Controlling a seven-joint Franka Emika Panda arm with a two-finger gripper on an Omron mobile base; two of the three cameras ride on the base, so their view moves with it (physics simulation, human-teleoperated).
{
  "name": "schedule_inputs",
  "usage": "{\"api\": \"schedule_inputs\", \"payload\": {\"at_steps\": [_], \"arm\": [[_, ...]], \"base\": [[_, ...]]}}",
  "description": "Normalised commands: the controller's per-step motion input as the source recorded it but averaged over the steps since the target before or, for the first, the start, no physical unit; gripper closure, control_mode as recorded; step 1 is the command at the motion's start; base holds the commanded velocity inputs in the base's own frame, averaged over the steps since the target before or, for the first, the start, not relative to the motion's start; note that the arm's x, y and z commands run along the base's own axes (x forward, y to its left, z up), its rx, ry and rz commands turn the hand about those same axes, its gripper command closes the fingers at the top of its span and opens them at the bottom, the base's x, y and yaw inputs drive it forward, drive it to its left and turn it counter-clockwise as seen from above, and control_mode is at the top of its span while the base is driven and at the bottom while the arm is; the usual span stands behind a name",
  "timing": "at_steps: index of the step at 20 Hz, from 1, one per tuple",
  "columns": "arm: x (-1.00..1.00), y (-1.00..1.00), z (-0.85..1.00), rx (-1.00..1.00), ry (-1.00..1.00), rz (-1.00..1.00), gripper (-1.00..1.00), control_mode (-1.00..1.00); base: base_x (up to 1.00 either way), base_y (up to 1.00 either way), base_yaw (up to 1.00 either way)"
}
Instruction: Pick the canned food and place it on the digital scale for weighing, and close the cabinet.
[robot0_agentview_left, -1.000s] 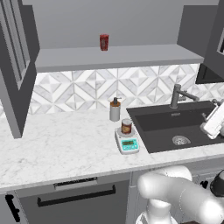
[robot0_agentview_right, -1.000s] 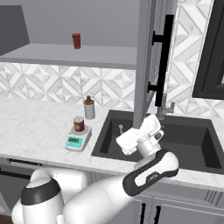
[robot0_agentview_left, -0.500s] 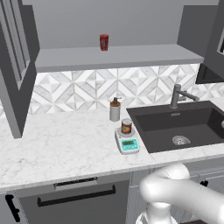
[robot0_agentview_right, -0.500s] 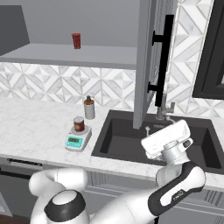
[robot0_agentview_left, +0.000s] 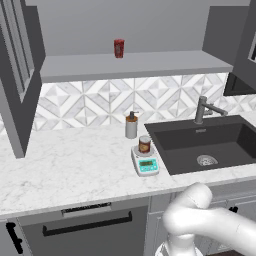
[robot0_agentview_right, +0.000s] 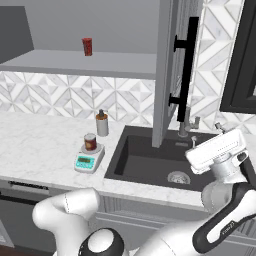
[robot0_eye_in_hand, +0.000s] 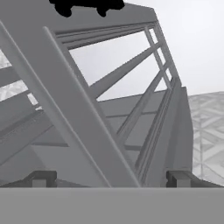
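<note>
Marble bench (robot0_agentview_left: 65, 170): carries the scale (robot0_agentview_left: 145, 161) near the sink (robot0_agentview_left: 210, 142), a pump bottle (robot0_agentview_left: 131, 125) just behind it.
Can (robot0_agentview_left: 144, 144): stands upright on the scale's round plate; also seen from the right (robot0_agentview_right: 90, 142) on the scale (robot0_agentview_right: 89, 158).
Cabinet (robot0_agentview_right: 172, 70): right door swung open, edge-on above the sink, black bar handle (robot0_agentview_right: 186, 62) facing out.
Pincer (robot0_eye_in_hand: 112, 178): fingers spread wide, nothing between them, pointed up at the glass-paned door (robot0_eye_in_hand: 100, 113); the hand sits low at the sink's right.
Shelf (robot0_agentview_left: 135, 64): holds a slim red container (robot0_agentview_left: 119, 48).
</note>
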Motion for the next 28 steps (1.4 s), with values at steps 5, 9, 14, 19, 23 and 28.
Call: {"api": "schedule_inputs", "payload": {"at_steps": [5, 9, 14, 19, 23, 28], "arm": [[0.0, 0.49, 0.51, -0.12, -0.02, 0.0, -1.0, -1.0], [0.0, 0.35, 0.71, -0.18, 0.01, 0.0, -1.0, -1.0], [-0.21, 0.62, 0.52, -0.2, 0.0, -0.01, -1.0, -1.0], [-0.12, 1.0, 0.07, -0.31, -0.01, -0.15, -1.0, -1.0], [0.26, 1.0, 0.21, -0.26, -0.04, -0.23, -1.0, -1.0], [0.55, 1.0, 0.13, -0.18, -0.04, -0.3, -1.0, -1.0]], "base": [[0.0, 0.0, 0.0], [0.0, 0.0, 0.0], [0.0, 0.0, 0.0], [0.0, 0.0, 0.0], [0.0, 0.0, 0.0], [0.0, 0.0, 0.0]]}}
